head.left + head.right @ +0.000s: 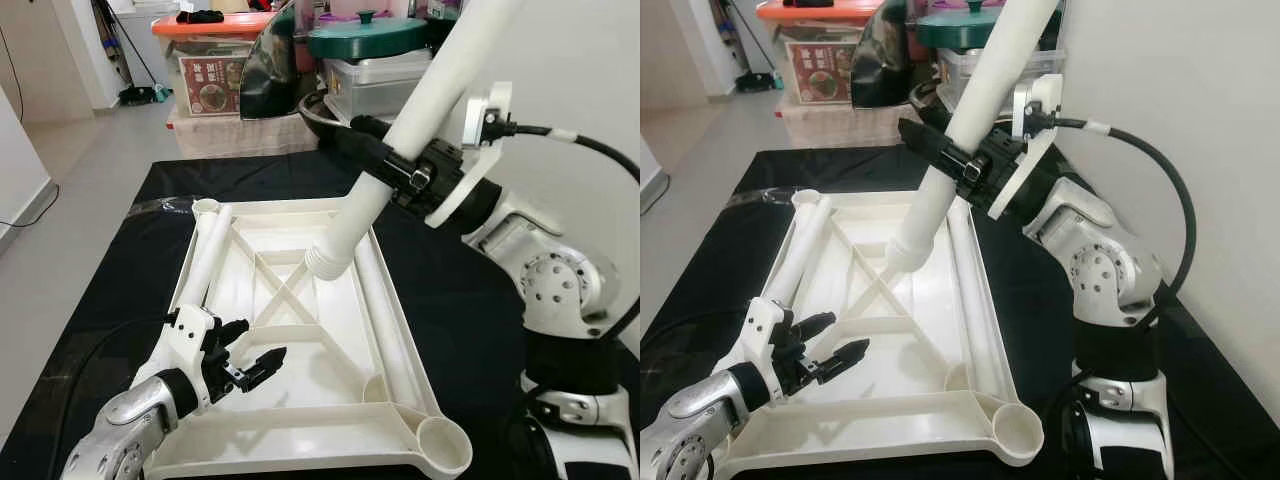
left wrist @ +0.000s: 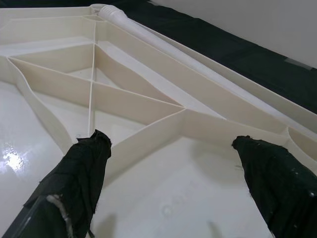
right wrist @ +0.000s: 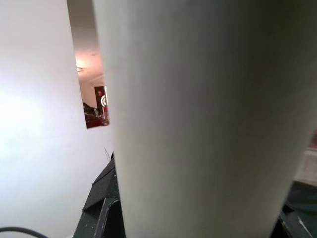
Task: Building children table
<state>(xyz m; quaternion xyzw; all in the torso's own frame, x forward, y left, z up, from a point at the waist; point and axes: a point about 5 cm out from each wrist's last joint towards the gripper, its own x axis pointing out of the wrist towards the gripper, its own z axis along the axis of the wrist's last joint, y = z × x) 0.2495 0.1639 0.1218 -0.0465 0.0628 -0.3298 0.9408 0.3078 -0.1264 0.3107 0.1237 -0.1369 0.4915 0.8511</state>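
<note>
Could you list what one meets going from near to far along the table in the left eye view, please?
Left gripper → upturned white tabletop → table leg held by right gripper → storage boxes.

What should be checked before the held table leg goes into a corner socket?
1. Right pincer shut on the held leg: ok.
2. Leg's ribbed end over a corner socket: not ok; it hangs over the tabletop's middle ribs.
3. Leg upright: not ok, tilted.
4. Near right socket open and unblocked: ok.
5. Left pincer out of the way: ok; it is open, low over the near left part of the tabletop.
6. Spare leg clear of the path: ok, it lies along the left edge.
</note>
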